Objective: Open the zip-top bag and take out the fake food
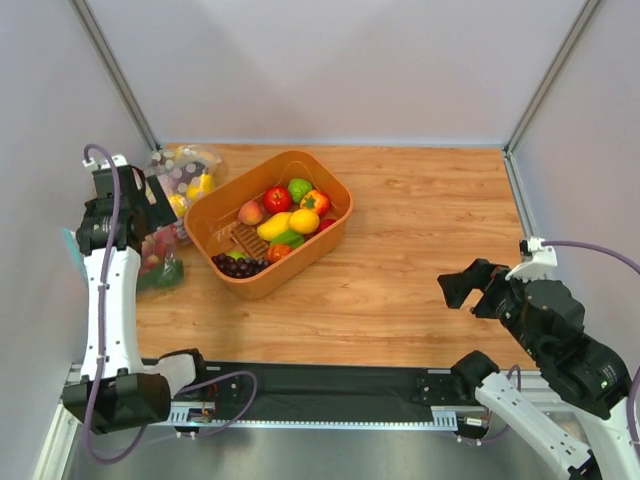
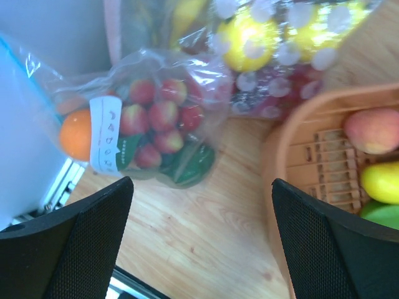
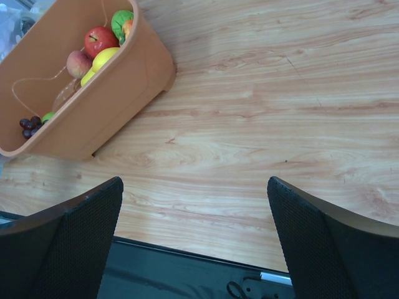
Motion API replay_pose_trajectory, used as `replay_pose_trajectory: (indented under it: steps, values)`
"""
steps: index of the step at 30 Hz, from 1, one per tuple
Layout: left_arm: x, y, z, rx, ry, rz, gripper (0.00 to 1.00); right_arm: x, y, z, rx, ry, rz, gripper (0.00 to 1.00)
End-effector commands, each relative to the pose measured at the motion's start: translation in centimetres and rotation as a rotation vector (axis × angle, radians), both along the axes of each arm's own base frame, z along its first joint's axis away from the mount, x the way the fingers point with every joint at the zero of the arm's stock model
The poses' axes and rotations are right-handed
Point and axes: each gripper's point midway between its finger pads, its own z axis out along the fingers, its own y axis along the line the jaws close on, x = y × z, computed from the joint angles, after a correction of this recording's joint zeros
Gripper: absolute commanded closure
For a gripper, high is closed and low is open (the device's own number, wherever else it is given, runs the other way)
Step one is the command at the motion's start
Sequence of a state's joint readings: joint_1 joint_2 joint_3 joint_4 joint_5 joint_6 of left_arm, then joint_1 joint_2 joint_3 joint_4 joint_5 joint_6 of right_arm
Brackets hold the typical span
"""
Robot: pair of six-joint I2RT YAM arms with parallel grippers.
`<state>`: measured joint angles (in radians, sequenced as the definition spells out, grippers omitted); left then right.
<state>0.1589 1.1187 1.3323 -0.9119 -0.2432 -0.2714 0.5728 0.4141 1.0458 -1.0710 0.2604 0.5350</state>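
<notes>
We see the desk [image 1: 420, 220] filling the top view, an orange basket [image 1: 305, 262] left of centre. In the left wrist view's upper left lies the zip-top bag [image 2: 149, 68], the fake food [image 2: 159, 118] inside. Our left hand [image 2: 201, 182] and right hand [image 3: 194, 180] both gape wide, empty.

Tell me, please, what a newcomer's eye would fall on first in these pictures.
The orange basket left of centre on the table, heaped with bright fruit, catches the eye first. Next comes the zip-top bag of red pieces and an orange at the left edge, below the open left gripper. The right gripper, also open, hovers on the right.
</notes>
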Motion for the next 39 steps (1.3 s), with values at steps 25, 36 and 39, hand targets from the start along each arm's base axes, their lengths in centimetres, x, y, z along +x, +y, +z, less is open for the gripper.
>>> replay_pose_trajectory:
  steps: [25,36,39]
  values:
    - [5.7,7.4,-12.7,-0.005,0.129,0.301,0.23,-1.7,-0.4,1.9,-0.005,-0.029,0.05,0.0]
    - [5.9,5.6,-12.4,-0.065,0.12,0.2,1.0,-2.0,-0.4,1.8,0.034,-0.016,0.041,0.0]
    - [5.3,4.4,-8.7,-0.067,0.002,0.151,1.0,-2.1,-0.5,1.8,0.032,-0.014,0.036,0.0]
